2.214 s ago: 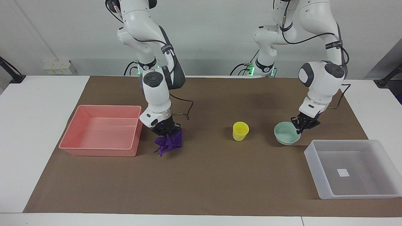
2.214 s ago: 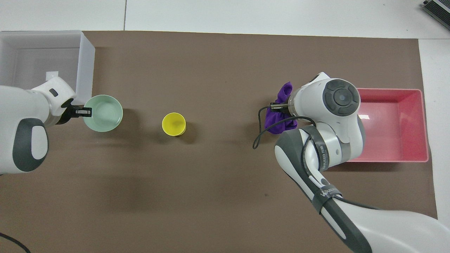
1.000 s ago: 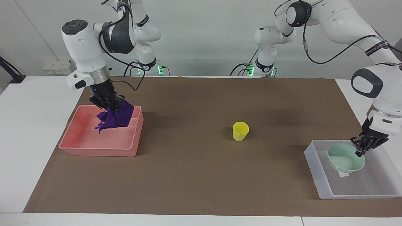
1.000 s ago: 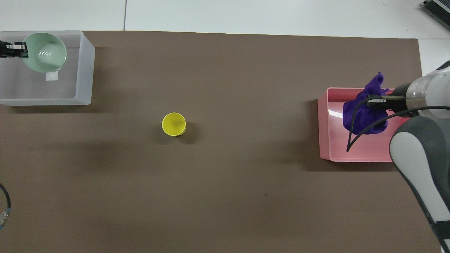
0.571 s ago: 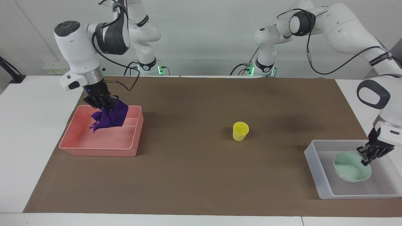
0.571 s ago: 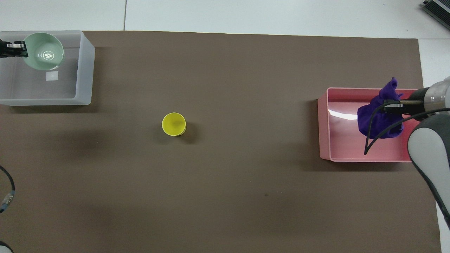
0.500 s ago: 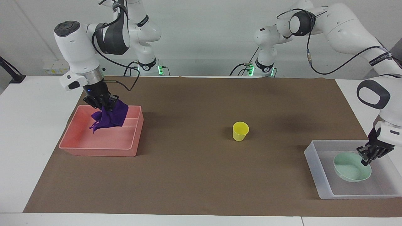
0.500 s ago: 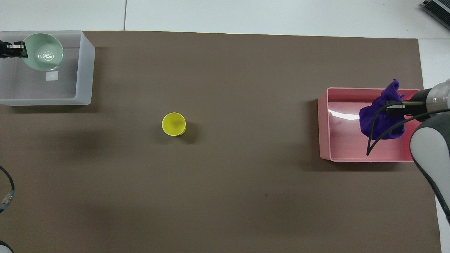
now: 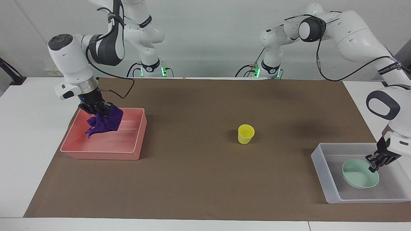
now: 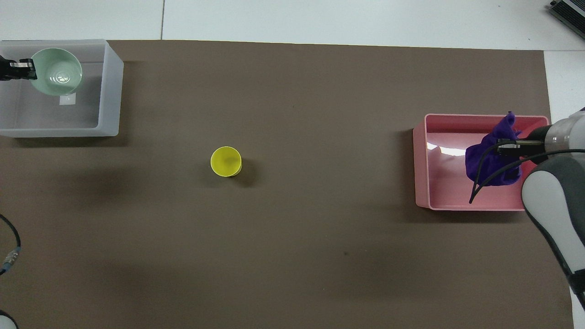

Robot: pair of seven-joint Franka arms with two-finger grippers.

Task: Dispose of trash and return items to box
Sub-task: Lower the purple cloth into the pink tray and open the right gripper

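My facing camera sits high across the table [image 9: 205,192], looking back at both arm bases. My overhead camera looks steeply down from above the robots' end. Both share the brown mat [image 10: 292,228], half a turn apart.

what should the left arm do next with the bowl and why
Probably lower the bowl into the clear box, then open the left tool and let go: it is shut on the rim of the bowl, which is still held up above the box's floor. The right tool holds the purple cloth over the pink bin.
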